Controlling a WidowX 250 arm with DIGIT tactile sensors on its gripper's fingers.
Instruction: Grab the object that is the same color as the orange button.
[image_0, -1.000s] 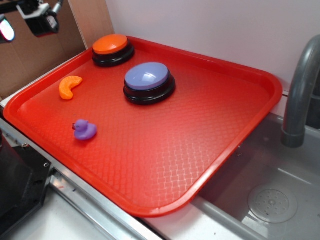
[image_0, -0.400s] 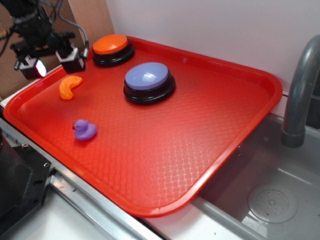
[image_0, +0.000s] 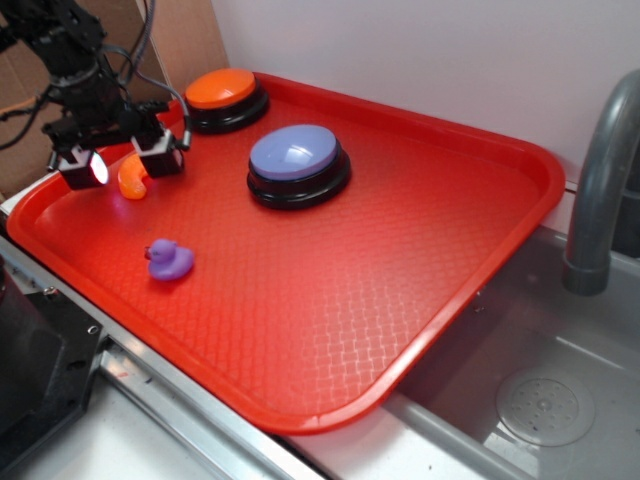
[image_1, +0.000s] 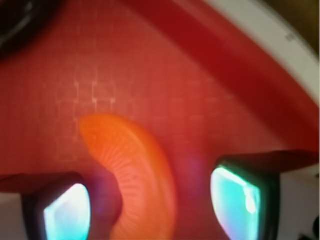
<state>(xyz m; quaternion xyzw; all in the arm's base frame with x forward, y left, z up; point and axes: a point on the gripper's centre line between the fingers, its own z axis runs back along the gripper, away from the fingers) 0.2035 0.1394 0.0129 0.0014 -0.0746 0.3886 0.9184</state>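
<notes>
One camera stands off the tray's (image_0: 300, 420) near corner, raised, looking down and across it toward the white wall (image_0: 420, 60), taking in the whole tray and the sink (image_0: 540, 400) beside it. The other rides on the wrist, facing almost straight down and very close. Both show the orange crescent (image_0: 133, 181) (image_1: 135, 170) on the tray's (image_1: 200, 100) left part.

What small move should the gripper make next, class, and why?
Probably lower a little further, then close. The open gripper straddles the orange segment, which lies between its fingers on the tray, but the fingers do not yet touch it.
</notes>
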